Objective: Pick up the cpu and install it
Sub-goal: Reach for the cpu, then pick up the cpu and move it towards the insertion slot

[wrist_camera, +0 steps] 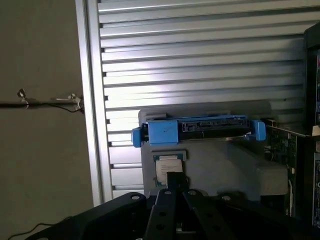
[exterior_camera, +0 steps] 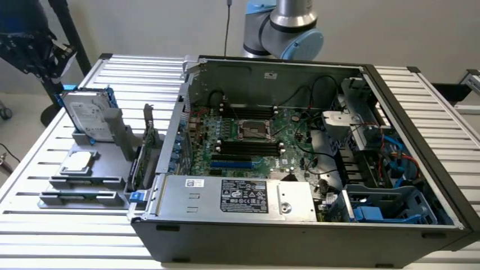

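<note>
The cpu (exterior_camera: pixel 77 163) is a small flat square chip with a silvery top. It lies on a grey holder (exterior_camera: pixel 82 183) on the slatted table, at the exterior view's left, beside the open computer case (exterior_camera: pixel 300 225). In the wrist view the cpu (wrist_camera: pixel 167 165) sits just beyond my gripper (wrist_camera: pixel 175 177), whose dark fingers (wrist_camera: pixel 169 200) meet at their tips with nothing between them. The gripper hangs well above the holder and touches nothing. In the exterior view a dark shape at the upper left looks like the gripper (exterior_camera: pixel 26 48). The motherboard's socket (exterior_camera: pixel 253 130) lies open inside the case.
A silver hard drive with blue brackets (exterior_camera: pixel 86 115) stands upright on the holder just behind the cpu, also the hard drive (wrist_camera: pixel 200 129). Expansion cards (exterior_camera: pixel 146 149) stand between the holder and the case wall. A grey labelled power supply (exterior_camera: pixel 240 197) fills the case's front.
</note>
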Tool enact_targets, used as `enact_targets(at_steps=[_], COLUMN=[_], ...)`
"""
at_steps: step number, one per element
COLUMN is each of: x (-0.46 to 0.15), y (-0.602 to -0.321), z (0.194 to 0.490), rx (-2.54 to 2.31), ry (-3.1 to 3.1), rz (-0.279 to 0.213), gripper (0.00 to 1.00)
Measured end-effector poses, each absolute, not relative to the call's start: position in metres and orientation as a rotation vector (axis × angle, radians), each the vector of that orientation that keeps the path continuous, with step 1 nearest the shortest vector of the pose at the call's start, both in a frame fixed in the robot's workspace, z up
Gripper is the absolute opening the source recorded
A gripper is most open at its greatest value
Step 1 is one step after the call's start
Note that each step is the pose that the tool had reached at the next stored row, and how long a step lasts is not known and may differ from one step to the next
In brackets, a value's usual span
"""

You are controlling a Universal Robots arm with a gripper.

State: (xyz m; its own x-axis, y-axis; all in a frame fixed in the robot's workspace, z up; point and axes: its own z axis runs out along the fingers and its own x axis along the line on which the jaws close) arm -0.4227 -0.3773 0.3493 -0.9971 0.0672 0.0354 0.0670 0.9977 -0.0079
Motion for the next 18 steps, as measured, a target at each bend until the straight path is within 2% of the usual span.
enact_targets(at_steps=[18], x=[-0.4270], y=[-0.3777], z=[0.3493], rx=[-0.091], ry=[-3.105], rz=[0.017], gripper=[0.12])
